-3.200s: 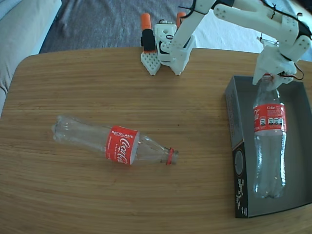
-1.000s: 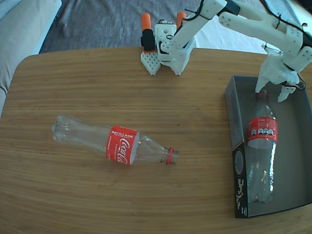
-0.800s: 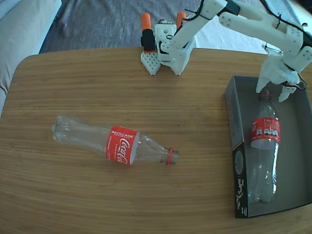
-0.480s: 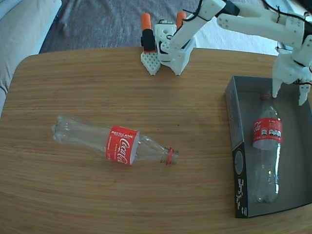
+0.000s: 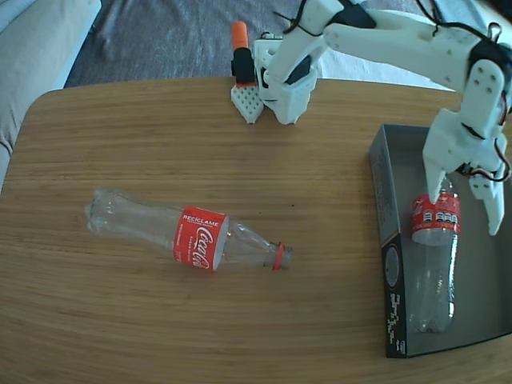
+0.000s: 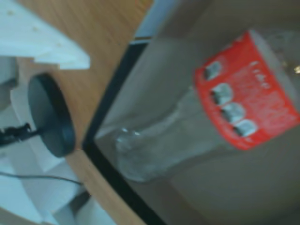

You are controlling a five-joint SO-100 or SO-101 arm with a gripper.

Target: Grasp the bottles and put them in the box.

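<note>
Over the box, the gripper hangs with fingers spread wide, empty, above the bottle in the box. Well outside the box lies the second bottle on the table (light, slick, easily dented, I judge); grip the labelled middle.

Red label of bottle on table, left of box: "RECICLAME" in small white capitals along one edge, white "Coca-Cola" script below.
Red label of bottle in box: row of small white panels, print too small to read; blurred in wrist view too.
Black outer side of box: white print, illegible.
</note>
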